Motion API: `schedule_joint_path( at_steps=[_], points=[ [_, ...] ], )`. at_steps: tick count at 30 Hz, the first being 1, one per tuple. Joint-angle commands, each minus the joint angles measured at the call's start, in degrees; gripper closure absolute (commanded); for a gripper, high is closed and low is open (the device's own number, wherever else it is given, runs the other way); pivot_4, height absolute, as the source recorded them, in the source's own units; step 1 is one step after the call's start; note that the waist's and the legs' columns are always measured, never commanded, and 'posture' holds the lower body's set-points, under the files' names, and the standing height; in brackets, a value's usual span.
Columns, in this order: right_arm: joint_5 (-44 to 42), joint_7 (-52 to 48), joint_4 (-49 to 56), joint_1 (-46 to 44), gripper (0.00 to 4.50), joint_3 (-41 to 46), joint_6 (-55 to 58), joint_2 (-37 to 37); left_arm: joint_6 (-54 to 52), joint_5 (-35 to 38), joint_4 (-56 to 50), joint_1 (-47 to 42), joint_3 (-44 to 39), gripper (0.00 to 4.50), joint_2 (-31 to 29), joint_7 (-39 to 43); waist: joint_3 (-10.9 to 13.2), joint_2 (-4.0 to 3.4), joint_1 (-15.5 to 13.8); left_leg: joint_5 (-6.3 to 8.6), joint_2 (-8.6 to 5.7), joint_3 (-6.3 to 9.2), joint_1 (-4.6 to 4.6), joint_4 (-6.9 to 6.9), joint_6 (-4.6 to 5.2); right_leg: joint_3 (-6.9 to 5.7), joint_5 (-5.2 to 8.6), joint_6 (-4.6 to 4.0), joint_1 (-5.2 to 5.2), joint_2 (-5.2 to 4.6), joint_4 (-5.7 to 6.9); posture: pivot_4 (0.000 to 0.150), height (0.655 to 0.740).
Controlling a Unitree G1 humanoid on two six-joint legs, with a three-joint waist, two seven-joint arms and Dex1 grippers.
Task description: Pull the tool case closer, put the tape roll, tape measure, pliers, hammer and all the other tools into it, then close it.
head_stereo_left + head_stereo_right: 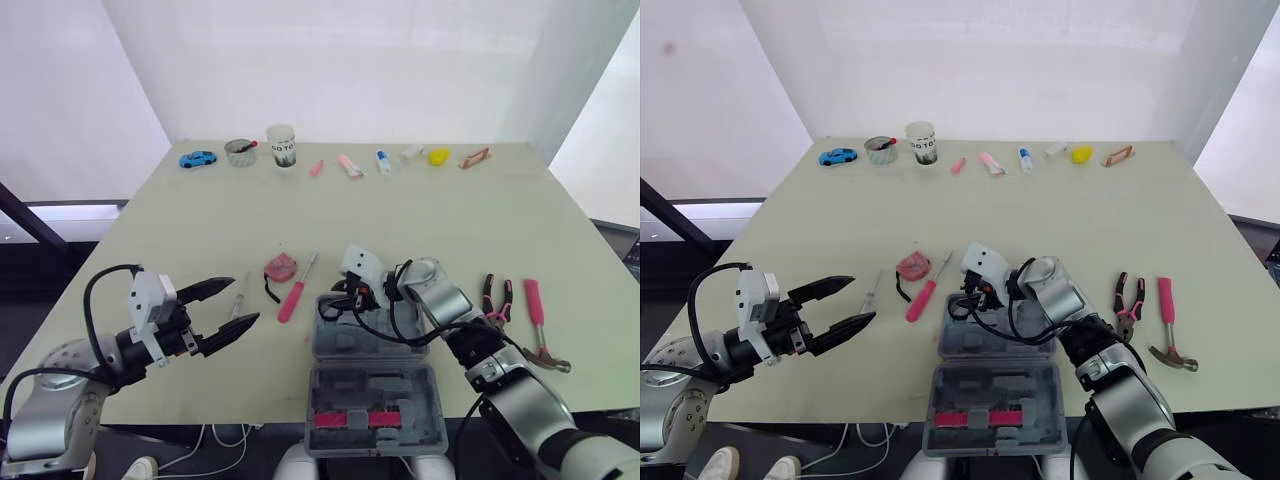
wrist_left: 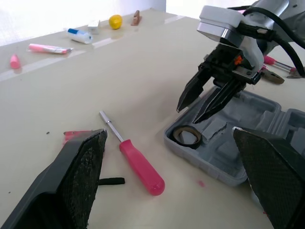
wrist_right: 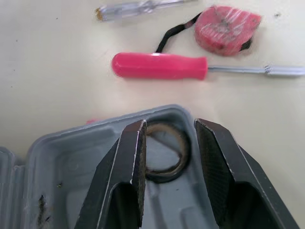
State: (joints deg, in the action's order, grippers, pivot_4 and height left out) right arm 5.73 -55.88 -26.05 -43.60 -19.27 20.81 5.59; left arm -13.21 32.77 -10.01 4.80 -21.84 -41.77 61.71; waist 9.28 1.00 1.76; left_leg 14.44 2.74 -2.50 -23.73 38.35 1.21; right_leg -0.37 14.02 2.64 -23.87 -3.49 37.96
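Observation:
The grey tool case (image 1: 375,385) lies open at the table's front edge. A brown tape roll (image 3: 164,152) rests in its far left corner. My right gripper (image 3: 169,129) hangs partly closed just above the roll, one finger on each side, holding nothing. To the case's left lie a pink screwdriver (image 1: 293,295), a red tape measure (image 1: 280,268) and a clear-handled screwdriver (image 1: 238,297). On its right are the pliers (image 1: 495,298) and a pink-handled hammer (image 1: 538,325). My left gripper (image 1: 243,300) stands open and empty beside the clear screwdriver.
Along the far edge stand a blue toy car (image 1: 197,159), a small bowl (image 1: 240,152), a white cup (image 1: 282,145), several small tubes and a yellow object (image 1: 439,156). The table's middle is bare.

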Motion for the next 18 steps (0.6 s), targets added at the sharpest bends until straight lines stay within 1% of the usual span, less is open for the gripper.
schedule_joint_path(
  at_steps=[1, 11, 18],
  points=[
    [-1.19, 1.80, -1.67, 0.84, 2.81, 0.67, -2.93, -0.51, 1.30, -0.09, 0.06, -0.72, -0.36, 0.00, -0.99, 0.85, 0.00, 0.00, 0.07, 0.00, 0.00, 0.01, 0.00, 0.00, 0.00, 0.00, 0.00, 0.00, 0.01, 0.00, 0.00, 0.150, 0.7400],
    [1.49, 4.24, -8.28, 1.80, 2.81, -3.05, -2.67, -0.15, 1.60, -0.92, 1.41, -1.36, -0.40, 0.00, -1.46, 1.97, -0.01, 0.01, 0.57, 0.00, 0.01, 0.01, 0.04, 0.00, 0.00, 0.02, 0.00, 0.00, 0.02, 0.00, 0.01, 0.150, 0.7400],
    [-2.06, 2.43, -2.30, 2.18, 2.81, -1.52, -2.78, 0.43, 1.98, -1.07, 2.10, -1.42, -0.26, 0.00, -1.36, 2.54, -0.01, 0.01, 0.55, 0.00, 0.01, 0.02, 0.06, 0.00, 0.00, 0.02, 0.00, 0.00, 0.04, 0.00, 0.02, 0.150, 0.7400]
  ],
)
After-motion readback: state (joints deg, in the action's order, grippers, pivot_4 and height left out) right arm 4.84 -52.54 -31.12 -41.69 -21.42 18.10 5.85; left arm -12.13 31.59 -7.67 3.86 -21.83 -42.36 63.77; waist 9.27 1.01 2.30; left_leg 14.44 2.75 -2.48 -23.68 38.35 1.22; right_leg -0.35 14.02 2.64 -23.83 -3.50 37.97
